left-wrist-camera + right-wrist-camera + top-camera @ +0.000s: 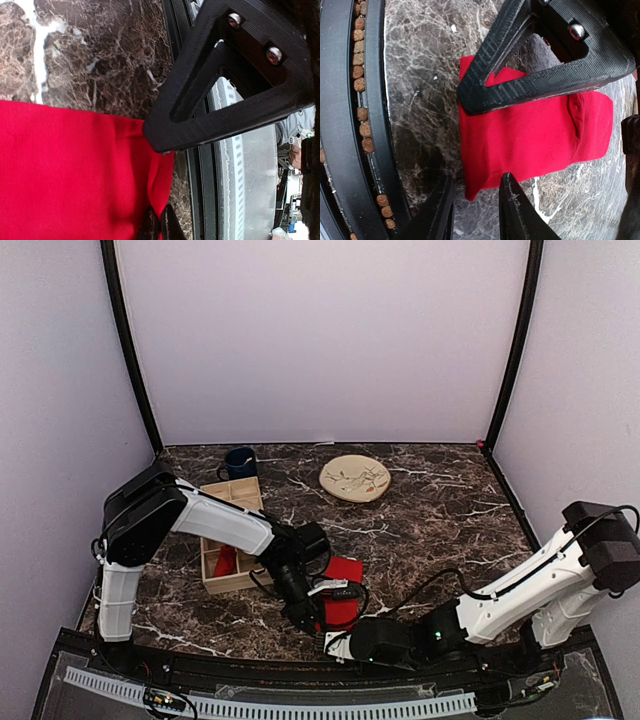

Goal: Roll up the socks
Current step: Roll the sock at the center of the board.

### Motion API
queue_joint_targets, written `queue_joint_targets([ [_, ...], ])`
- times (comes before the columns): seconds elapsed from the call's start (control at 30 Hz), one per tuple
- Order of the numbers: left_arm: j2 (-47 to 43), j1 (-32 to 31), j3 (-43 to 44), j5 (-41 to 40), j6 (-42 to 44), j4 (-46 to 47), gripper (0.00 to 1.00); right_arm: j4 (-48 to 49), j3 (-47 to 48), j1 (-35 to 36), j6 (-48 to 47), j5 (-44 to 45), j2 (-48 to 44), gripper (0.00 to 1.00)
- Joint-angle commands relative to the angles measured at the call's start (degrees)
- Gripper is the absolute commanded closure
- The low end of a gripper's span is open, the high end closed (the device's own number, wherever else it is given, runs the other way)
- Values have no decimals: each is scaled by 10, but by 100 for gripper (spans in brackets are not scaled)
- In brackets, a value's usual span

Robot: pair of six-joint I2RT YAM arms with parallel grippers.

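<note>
**Item 1.** Bright red soft fabric sock [346,575]: lies flat on the dark brown marble-patterned table [440,510], close to its front edge and between the two arms. In the right wrist view it is a smooth rectangle with one raised crease towards its far end.

**Item 2.** Left gripper [156,177], black, two-fingered: clamped on the sock's corner nearest the table's front edge. The fabric puckers between its fingers.

**Item 3.** Right gripper [484,140], black, two-fingered: jaws apart, straddling the sock's near end. One finger is over the bare table just beyond that end and the other at the sock's long edge. Contact cannot be told.

**Item 4.** Light wooden divided box [232,530]: left of the sock, partly behind the left arm. A red patch [224,562] shows in a near compartment; what it is cannot be told.

**Item 5.** Dark blue mug [240,462]: behind the box.

**Item 6.** Round beige plate [355,478] with thin line pattern: at the rear, well apart from the sock.
</note>
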Motion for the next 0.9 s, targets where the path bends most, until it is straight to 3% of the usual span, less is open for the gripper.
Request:
queue_joint_targets([
  [0.0,6,5,13,15,17,-28,100,8,16,-14,-15,-17,10,72],
  [0.6,18,11,24,24,25,-44,100,-35,39,-45,-42,-81,33,84],
  [0.87,18,14,26,22,19,-45,100,-57,45,-57,-38,-103,40,96],
])
